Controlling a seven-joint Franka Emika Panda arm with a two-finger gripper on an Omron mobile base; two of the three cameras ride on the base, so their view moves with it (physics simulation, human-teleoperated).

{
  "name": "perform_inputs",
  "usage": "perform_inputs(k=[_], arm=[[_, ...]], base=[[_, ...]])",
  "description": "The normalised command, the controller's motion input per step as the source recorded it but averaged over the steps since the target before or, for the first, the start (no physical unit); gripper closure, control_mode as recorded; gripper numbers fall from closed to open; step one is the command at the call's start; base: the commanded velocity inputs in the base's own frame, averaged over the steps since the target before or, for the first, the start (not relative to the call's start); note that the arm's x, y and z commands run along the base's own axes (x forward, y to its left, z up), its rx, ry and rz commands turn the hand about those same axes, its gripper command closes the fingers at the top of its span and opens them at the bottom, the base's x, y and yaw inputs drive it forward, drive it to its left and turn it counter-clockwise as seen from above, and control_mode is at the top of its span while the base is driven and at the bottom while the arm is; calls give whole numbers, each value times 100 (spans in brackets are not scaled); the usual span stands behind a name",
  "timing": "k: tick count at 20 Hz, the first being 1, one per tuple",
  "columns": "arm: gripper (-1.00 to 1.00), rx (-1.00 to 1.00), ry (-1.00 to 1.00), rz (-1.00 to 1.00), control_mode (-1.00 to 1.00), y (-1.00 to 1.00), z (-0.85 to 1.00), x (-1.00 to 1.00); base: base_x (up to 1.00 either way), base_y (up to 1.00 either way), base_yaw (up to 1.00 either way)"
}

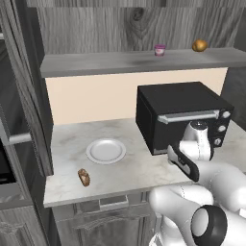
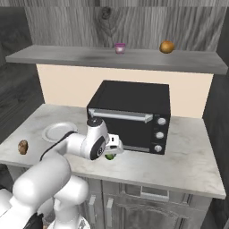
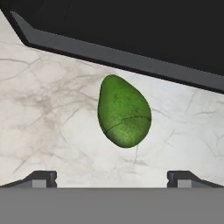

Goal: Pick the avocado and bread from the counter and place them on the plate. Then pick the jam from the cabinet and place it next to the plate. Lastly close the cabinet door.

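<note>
Now I'm hanging my end effector (image 3: 112,177) over the avocado (image 3: 124,111), fingers spread wide and pinching nothing, the two tips showing one at each side of the fruit in the hand view. The avocado is lying on the bench (image 1: 144,168), just in front of the black microwave (image 2: 134,114), its narrow end pointing toward the microwave's lower edge.

I'm judging the risks as I go. The fruit is rounded, so fingers closing off its middle could squirt it sideways, or roll it against the microwave. That dark front edge is sitting close, and a finger coming down on that side could knock it.

Counting outward: one avocado under my hand; one bread (image 1: 84,177) piece near the bench's front edge, well apart from me; one white plate (image 1: 105,151), bare, just behind the bread. Up on the cabinet (image 2: 134,20) shelf, one pink jam (image 2: 120,48) jar and one orange-brown fruit (image 2: 167,46), apart from each other. One microwave. Neither piece of food is on the plate yet.
</note>
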Motion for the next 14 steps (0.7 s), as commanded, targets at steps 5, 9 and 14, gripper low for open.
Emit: perform_inputs(k=[5,9,14], arm=[[-100,0,0,0,-100,0,-3,32],[-100,0,0,1,-100,-2,0,29],[-100,0,0,3,-100,-3,-2,9]], base=[[0,0,0],[0,0,0],[0,0,0]])
